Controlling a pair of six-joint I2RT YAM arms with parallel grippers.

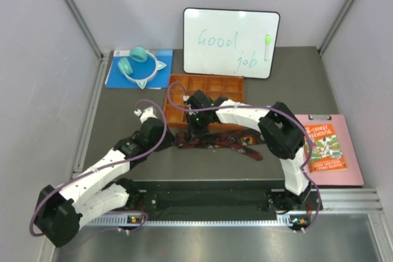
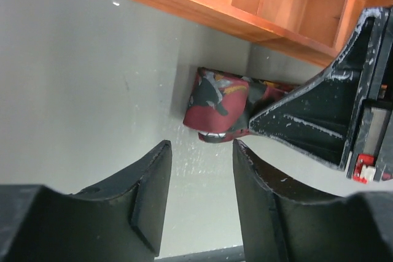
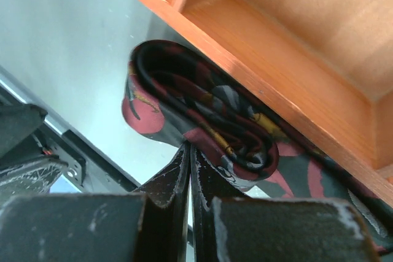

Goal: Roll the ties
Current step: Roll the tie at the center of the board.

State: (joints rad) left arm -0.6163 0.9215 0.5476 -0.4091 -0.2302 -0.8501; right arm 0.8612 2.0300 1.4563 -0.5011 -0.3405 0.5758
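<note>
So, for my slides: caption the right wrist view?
Shut right hand touches the partly rolled tie beside the orange tray.

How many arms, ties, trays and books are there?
Arms: 2
Tie: 1
Tray: 1
Book: 1
Total: 5
</note>
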